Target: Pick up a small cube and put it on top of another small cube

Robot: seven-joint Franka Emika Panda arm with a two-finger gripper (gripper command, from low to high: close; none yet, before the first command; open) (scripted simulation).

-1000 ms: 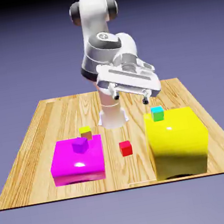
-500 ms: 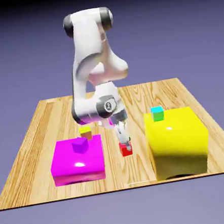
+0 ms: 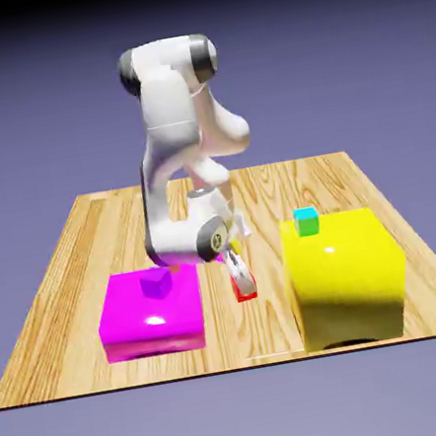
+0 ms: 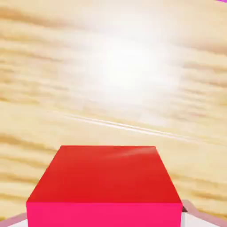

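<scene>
the fingers (image 3: 240,280) pinch the small red cube (image 4: 106,175) between the magenta block (image 3: 153,313) and the taller yellow block (image 3: 346,281), both well apart from it. a purple cube (image 3: 156,282) sits on the magenta block, a cyan-green cube (image 3: 307,221) on the yellow block. the arm (image 3: 169,170) hides part of the wooden table (image 3: 77,250).

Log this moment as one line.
end effector: shut on small bright-red cube | small cyan-green cube: on big yellow block | stacking: not done
</scene>
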